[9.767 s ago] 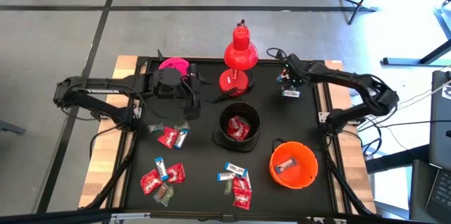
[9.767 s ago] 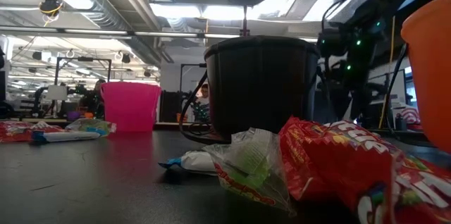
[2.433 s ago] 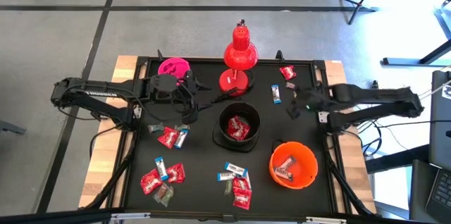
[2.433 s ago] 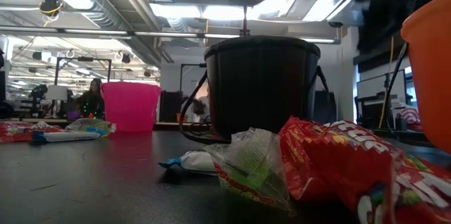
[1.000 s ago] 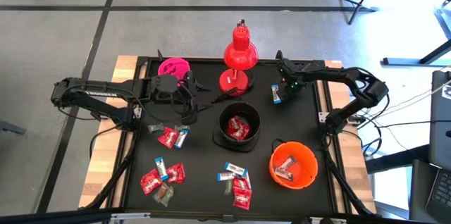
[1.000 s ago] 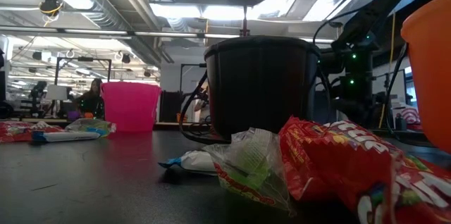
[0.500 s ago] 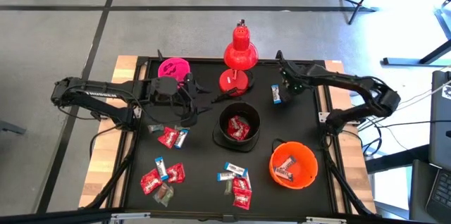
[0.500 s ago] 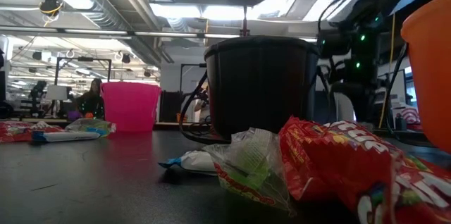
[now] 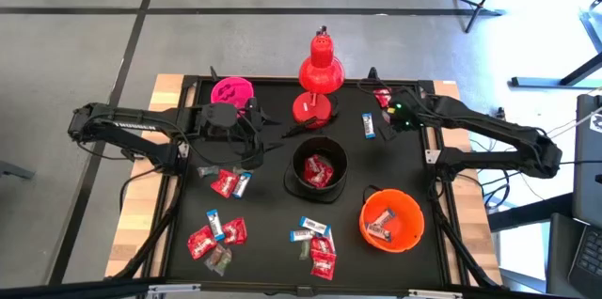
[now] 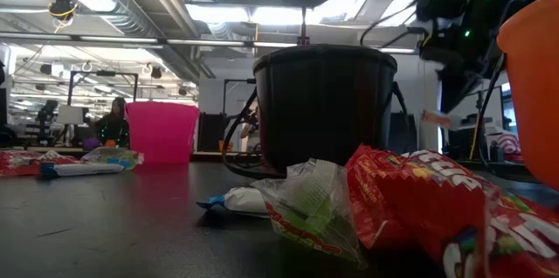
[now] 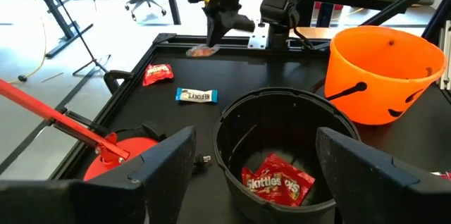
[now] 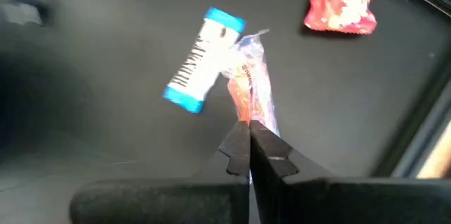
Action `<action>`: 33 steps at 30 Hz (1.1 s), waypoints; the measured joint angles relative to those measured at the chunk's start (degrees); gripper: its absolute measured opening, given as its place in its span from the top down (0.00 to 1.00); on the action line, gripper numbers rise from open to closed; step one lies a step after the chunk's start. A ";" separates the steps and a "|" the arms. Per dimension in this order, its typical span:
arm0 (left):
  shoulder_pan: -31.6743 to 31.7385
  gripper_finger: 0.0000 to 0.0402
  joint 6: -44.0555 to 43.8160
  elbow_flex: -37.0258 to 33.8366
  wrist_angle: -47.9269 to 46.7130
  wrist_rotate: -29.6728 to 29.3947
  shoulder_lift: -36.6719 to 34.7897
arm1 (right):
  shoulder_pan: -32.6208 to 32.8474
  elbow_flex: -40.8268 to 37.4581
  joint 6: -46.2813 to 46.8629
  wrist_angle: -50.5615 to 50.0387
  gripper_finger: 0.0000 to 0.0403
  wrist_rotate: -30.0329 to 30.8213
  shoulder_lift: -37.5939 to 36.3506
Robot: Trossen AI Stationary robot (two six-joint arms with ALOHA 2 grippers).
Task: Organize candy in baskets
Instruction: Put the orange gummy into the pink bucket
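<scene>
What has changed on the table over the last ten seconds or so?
The right end effector has dropped a white-and-blue candy into the orange basket, gone back to the far right corner and now holds a small orange-red candy lifted off the table. A white-and-blue candy and a red one lie there. The left end effector stayed near the lamp; the other candies and baskets are unmoved.

I pinch an orange-red wrapped candy (image 12: pixel 252 94) between my right gripper's (image 12: pixel 248 136) closed fingertips, above the mat at upper right. Below it lie a white-and-blue bar (image 12: pixel 201 60) and a red pack (image 12: pixel 347 2). The black basket (image 9: pixel 318 170), centre, holds red packs; the orange basket (image 9: pixel 390 220) at lower right holds two candies; the pink basket (image 9: pixel 231 90) stands upper left. Loose candy (image 9: pixel 218 233) clusters lie lower left and centre.
</scene>
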 joint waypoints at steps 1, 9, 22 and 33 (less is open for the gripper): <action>0.00 0.29 0.00 0.00 0.00 0.00 0.00 | 0.50 0.00 0.61 -0.01 1.00 -0.54 -1.34; 0.02 0.29 0.68 0.02 3.40 -0.03 1.91 | 1.49 0.02 2.32 2.51 1.00 -5.86 -10.16; 0.34 0.29 6.55 0.02 17.04 -0.02 11.33 | 1.47 0.04 2.66 8.13 1.00 -13.37 -14.31; 2.92 0.29 6.64 0.02 27.82 2.71 15.43 | 1.45 0.04 2.69 16.17 1.00 -20.84 -14.30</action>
